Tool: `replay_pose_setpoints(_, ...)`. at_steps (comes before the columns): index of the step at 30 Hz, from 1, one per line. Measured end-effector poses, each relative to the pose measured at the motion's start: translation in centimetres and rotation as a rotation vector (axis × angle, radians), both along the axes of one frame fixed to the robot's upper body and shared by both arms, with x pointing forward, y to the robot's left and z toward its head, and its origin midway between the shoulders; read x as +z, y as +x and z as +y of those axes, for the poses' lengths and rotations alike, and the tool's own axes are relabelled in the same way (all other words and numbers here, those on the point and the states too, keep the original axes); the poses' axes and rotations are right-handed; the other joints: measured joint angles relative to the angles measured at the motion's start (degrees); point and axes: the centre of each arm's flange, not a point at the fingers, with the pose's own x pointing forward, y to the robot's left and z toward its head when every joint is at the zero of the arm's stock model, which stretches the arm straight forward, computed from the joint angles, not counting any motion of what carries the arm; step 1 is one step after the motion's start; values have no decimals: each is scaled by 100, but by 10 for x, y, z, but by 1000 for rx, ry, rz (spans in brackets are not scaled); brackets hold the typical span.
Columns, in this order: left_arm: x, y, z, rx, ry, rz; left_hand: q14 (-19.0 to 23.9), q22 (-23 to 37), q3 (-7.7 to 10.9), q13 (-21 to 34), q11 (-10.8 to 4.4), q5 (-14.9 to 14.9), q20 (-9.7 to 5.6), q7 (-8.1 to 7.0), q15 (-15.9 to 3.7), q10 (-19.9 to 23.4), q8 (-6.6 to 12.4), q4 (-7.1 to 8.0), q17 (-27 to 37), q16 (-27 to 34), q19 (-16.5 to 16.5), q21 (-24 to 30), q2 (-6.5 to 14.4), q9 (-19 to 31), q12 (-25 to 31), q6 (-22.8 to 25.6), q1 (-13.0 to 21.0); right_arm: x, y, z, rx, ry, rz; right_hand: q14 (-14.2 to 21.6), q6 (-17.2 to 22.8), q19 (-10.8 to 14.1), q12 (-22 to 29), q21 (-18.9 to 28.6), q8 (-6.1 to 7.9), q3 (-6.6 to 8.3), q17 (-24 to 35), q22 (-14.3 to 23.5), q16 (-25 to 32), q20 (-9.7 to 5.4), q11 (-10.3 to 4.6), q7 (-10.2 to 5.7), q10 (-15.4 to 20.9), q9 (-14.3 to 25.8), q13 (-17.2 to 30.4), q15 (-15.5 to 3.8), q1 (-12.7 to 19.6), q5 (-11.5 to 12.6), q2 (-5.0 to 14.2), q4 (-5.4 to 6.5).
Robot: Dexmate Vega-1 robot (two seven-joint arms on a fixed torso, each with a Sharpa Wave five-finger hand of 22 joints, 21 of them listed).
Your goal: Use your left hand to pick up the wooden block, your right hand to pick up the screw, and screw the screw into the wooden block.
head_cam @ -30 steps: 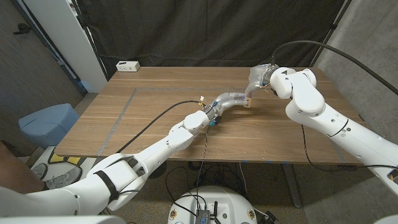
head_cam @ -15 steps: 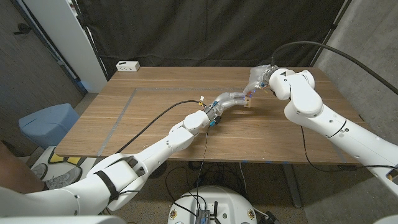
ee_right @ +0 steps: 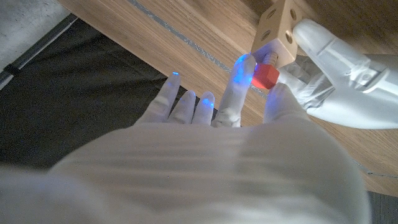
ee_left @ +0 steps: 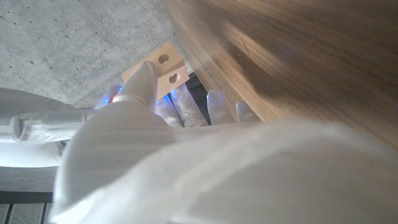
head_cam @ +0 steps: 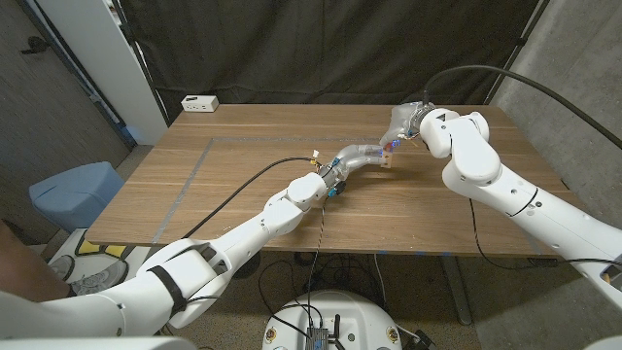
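In the head view the screw's shaft cannot be made out: both hands crowd the spot, and the wooden block (head_cam: 388, 160) shows as little more than a small pale cube. The right wrist view shows the screw's red head and, between it and a face of the block, part of its threaded shaft; whether its thread has entered a hole is hidden by the fingers. The left wrist view is largely blurred white glove, with two round holes in the block's face visible past it.

The wooden table (head_cam: 243, 185) carries grey tape lines and a white power strip (head_cam: 200, 102) at its far left corner (a black curtain hangs behind, concrete floor below, a blue bin to the left).

The left hand (head_cam: 362, 156) grips the block, a fingertip (ee_left: 144, 78) laid over its face, holding it just above the table toward the far right. The right hand (head_cam: 403, 122) pinches the red screw head between thumb and one finger (ee_right: 236, 87), the other fingers extended and apart.
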Motion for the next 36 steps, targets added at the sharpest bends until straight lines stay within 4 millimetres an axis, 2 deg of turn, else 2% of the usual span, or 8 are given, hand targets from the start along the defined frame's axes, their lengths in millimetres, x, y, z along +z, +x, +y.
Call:
replay_pose_setpoints(5,0,0,0,0,-1,0,0,0,0,0,0,39,0,0,0,-1,0,0,0,0,0,0,0,1,8,0,0,-1,1,0,-5,0,-4,0,135,0,0,0,39,-46,0,0,0,0,-41,8,41,0,-2,0,-8,43,-8,2)
replay_pose_setpoints(12,0,1,1,0,-3,2,0,0,0,-1,10,39,0,0,0,-12,0,0,0,0,0,0,0,2,9,0,0,-1,2,1,-11,2,-13,61,224,31,0,0,84,-108,0,0,0,32,-10,19,115,-26,-2,1,-135,43,-75,18)
replay_pose_setpoints(20,1,1,1,0,-6,1,0,0,24,-4,13,39,0,1,0,-34,0,-23,0,0,0,0,0,5,8,-1,0,-2,3,2,-12,5,-14,61,254,31,0,0,84,-268,0,0,0,32,-7,50,136,-53,-2,1,-393,44,-211,113)
replay_pose_setpoints(24,0,2,1,0,-7,3,0,0,24,-5,14,39,0,10,0,-36,0,-23,0,0,0,0,0,5,7,-10,0,-2,2,2,-11,5,-20,61,250,70,0,0,84,-340,1,0,-27,-10,75,54,173,-73,-1,1,-538,77,-295,150)
replay_pose_setpoints(29,1,2,1,-3,-8,2,0,0,24,-4,3,62,0,11,0,-24,0,-23,0,0,0,0,0,4,-1,-11,0,-1,2,1,-12,7,-23,61,222,81,0,0,54,-416,1,0,-27,-63,166,143,182,-79,-1,1,-669,87,-316,188)
replay_pose_setpoints(31,1,2,1,-3,-8,3,0,0,24,-4,-2,62,0,11,0,-20,0,-23,0,0,0,0,1,4,-4,-11,1,-1,2,1,-11,8,-24,61,125,59,-27,0,6,-447,1,0,-27,-84,198,174,149,-84,-1,1,-733,87,-356,201)
replay_pose_setpoints(36,1,2,1,-4,-8,4,12,0,24,-2,-1,62,0,20,12,-20,0,-23,0,0,0,0,1,3,-15,-20,1,-1,0,0,-11,6,-22,-10,-244,-37,-91,0,-95,-517,1,0,-116,-67,402,152,-16,-26,12,-5,-815,168,-378,178)
